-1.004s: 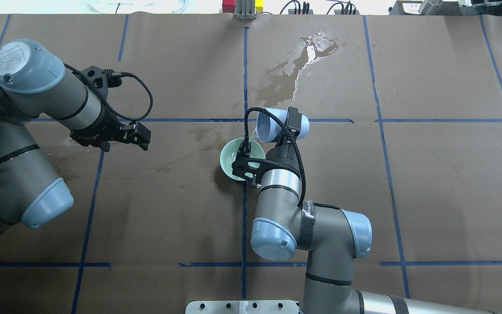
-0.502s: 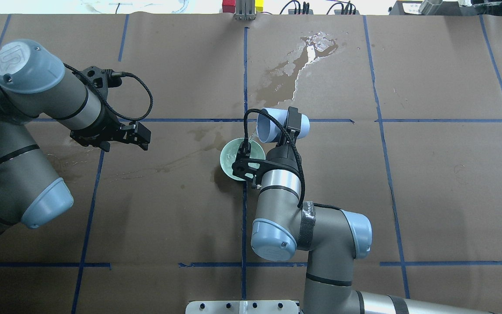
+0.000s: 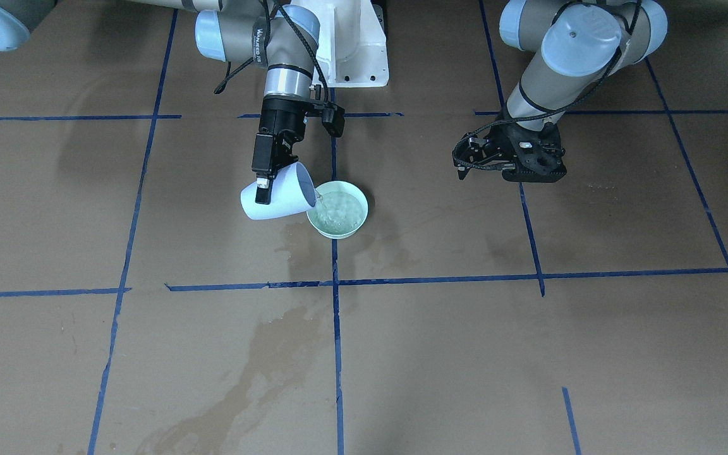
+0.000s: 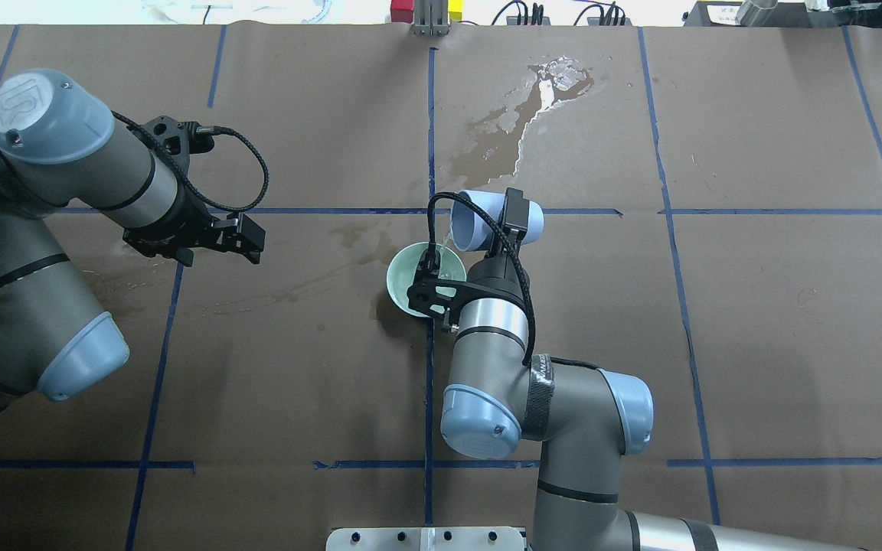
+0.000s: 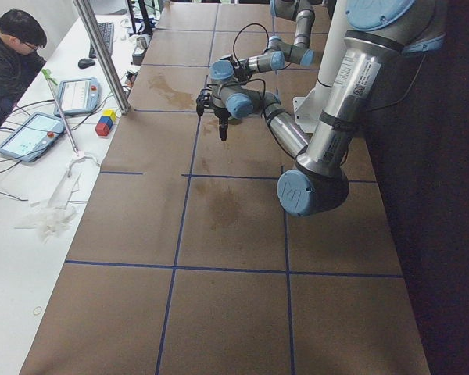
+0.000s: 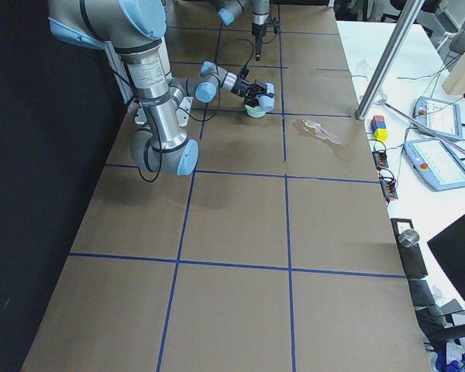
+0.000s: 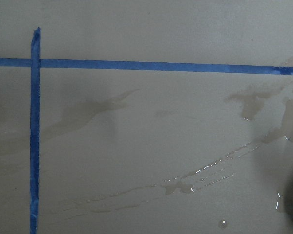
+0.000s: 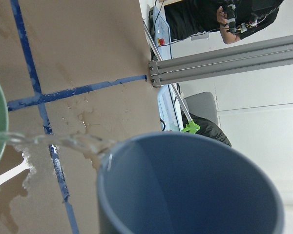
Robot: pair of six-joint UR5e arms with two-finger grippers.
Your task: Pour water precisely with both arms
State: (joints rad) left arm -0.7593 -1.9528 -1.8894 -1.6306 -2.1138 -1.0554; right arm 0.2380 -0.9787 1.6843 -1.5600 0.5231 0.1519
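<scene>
Right gripper (image 3: 269,189) clamps the tilted cup (image 3: 285,201) just beside the bowl (image 3: 333,232). Left gripper (image 3: 509,159) hangs spread and empty, well apart from the bowl. Risk: steeper tilt sends water (image 3: 340,212) past the rim.

Two arms are shown, the left arm (image 4: 16,283) at the left edge of the overhead view and the right arm (image 4: 487,360) at lower centre. Both are built of grey tubes, with rounded joints closed by pale blue caps (image 4: 47,115); a logo is embossed on the upper-left cap. A silver band (image 4: 479,314) is set near each wrist. Black braided cables (image 4: 265,174) are looped to the black left gripper (image 4: 253,239) and right gripper (image 3: 274,181). A black strap (image 4: 537,390) with white lettering is wound round the right arm. A white flanged pedestal (image 3: 351,50) is seen at top centre of the front-facing view.
</scene>
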